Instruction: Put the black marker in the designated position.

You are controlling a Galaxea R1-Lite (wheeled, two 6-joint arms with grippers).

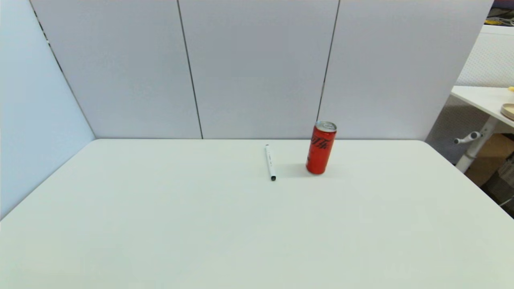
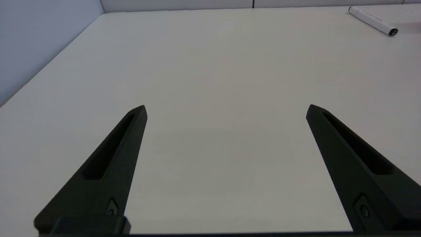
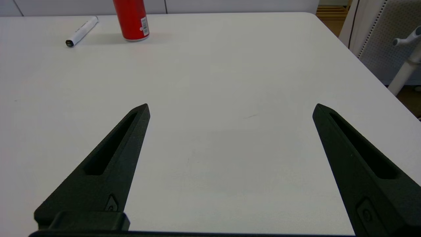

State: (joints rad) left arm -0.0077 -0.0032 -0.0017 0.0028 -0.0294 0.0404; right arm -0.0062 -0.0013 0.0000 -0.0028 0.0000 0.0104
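The black marker is a slim white pen with dark tips, lying flat on the white table toward the back, just left of a red can. It also shows far off in the left wrist view as the marker and in the right wrist view as the marker. Both arms are out of the head view. My left gripper hangs open over bare tabletop, well short of the marker, with nothing between its fingers. My right gripper is likewise open and empty over the table's near right part. The designated position bears no mark.
A red drink can stands upright beside the marker, also seen as the can. Grey partition panels wall the table's back and left. A second table and a white post stand off the right edge.
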